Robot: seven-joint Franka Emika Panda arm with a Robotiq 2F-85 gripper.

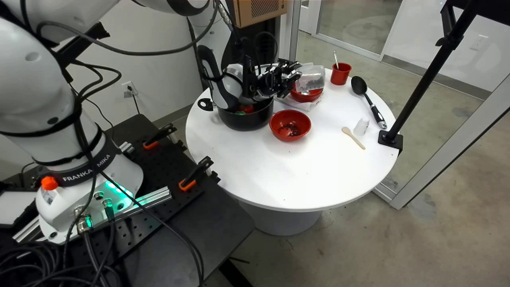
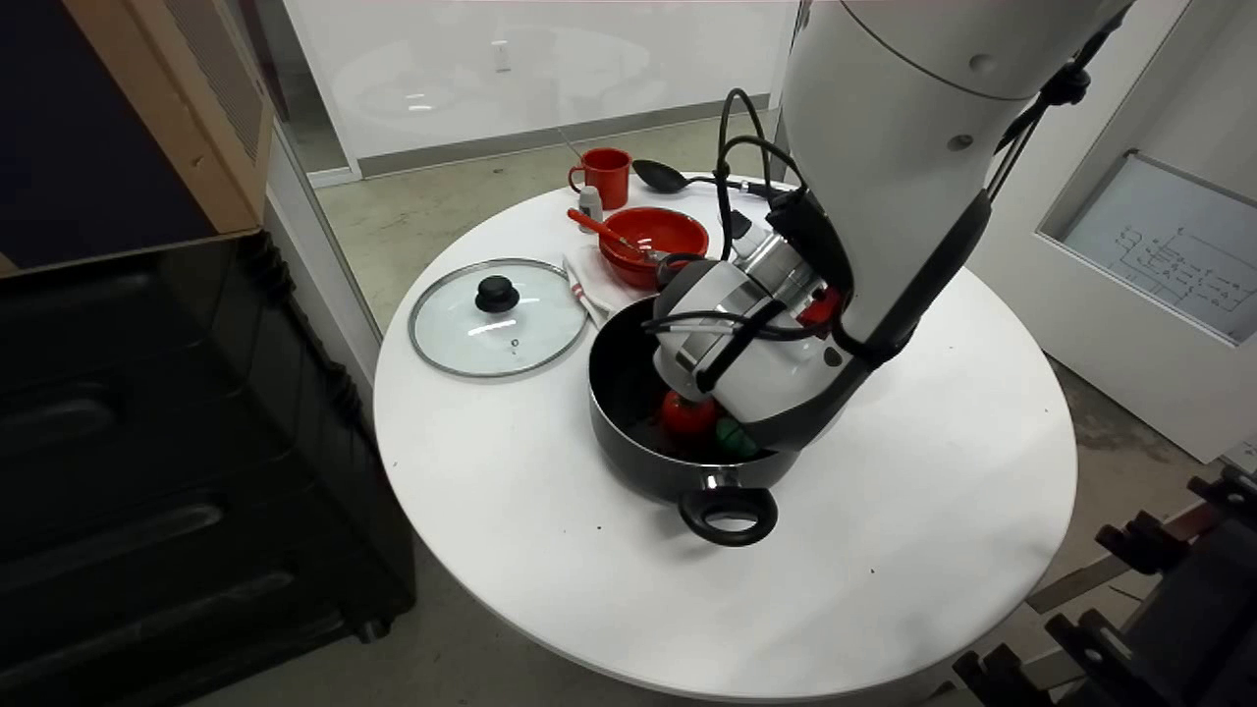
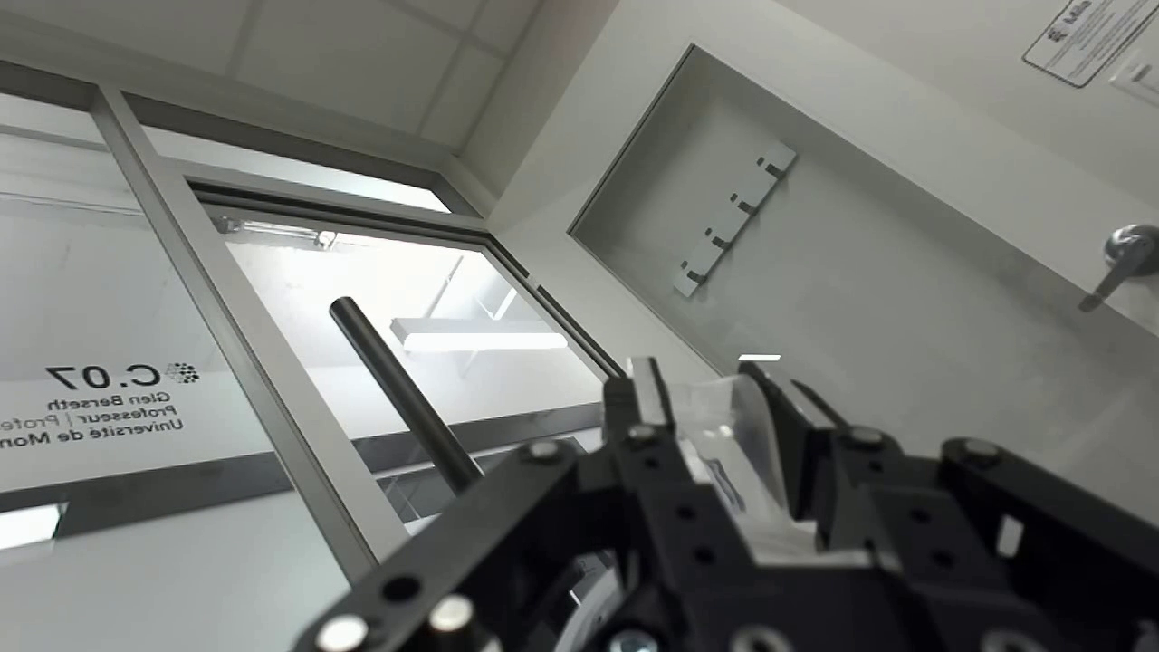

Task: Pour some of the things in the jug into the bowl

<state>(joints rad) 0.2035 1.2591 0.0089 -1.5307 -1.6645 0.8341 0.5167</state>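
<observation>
The jug [image 1: 312,77] is held aloft, clasped between the fingers of the tool [image 3: 708,398], and laid over on its side; which way the mouth faces cannot be read. Dark patches show through the translucent wall, contents uncertain. Dark pieces are seen in the front red bowl [image 1: 290,127] on the desk [image 1: 275,171], beside the black cooking pot [image 1: 248,122]; this bowl is judged the target, the pour the step in hand. The mouth should be centred low over it before more tilt is given, tilt added slowly – only some is wanted – and the grip kept steady, the pot rim avoided.
</observation>
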